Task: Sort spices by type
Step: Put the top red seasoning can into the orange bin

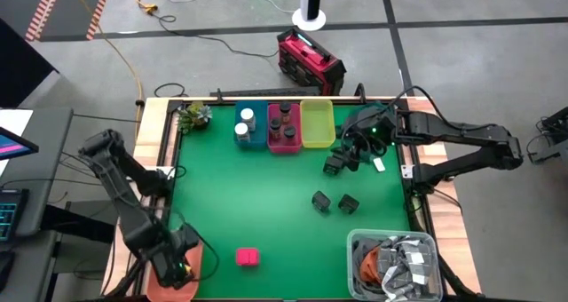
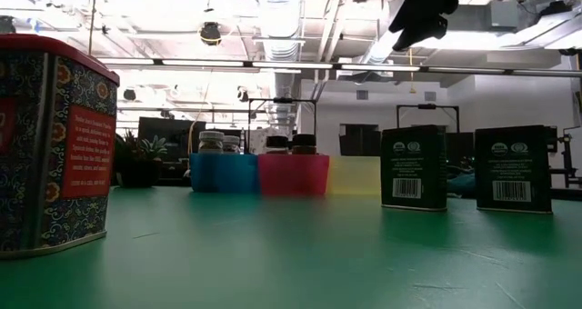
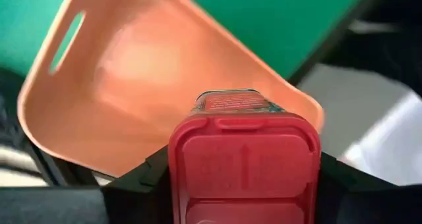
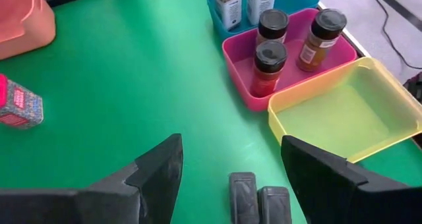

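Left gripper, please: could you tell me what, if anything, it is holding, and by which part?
The left gripper holds a pink-lidded spice tin by its two opposite sides near the lid end, over the orange bin. The right gripper is open and holds nothing.

Cut off at nine o'clock in the low view: a patterned tin (image 2: 50, 145), only part showing. Print on the two black boxes (image 2: 412, 168) too small to read. Cut off at twelve o'clock in the right wrist view: tops of two white-capped jars (image 4: 227, 3). Hidden partly in the left wrist view: the orange tray (image 3: 132, 85), behind a pink tin (image 3: 244, 165) running off at six o'clock. Writing on that tin blurred.
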Available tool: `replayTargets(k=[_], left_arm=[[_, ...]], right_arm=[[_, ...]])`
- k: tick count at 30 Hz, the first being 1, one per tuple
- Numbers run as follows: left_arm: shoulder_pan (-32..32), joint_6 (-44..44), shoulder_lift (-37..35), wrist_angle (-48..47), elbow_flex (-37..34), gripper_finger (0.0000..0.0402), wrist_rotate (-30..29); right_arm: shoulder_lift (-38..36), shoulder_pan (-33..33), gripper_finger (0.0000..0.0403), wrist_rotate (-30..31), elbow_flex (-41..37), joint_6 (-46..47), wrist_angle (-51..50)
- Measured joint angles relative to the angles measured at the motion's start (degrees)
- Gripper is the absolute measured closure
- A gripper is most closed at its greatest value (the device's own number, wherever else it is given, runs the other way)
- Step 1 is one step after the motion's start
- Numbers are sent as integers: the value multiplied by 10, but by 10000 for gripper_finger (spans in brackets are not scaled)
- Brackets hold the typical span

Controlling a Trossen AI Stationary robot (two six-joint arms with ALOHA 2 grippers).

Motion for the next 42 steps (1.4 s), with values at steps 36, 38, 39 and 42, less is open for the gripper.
replayTargets(k=[36,38,39,42], left_arm=[[-49,-337,68,-37,-45,174,-65],[-46,-337,68,-35,-45,167,-65],[-45,-337,68,-34,-45,160,-65],[-40,-338,68,-34,-45,130,-65]], right_arm=[[0,-22,119,-35,0,-18,-1],[0,-22,119,-35,0,-18,-1],[0,-22,119,-35,0,-18,-1],[0,-22,119,-35,0,-18,-1]])
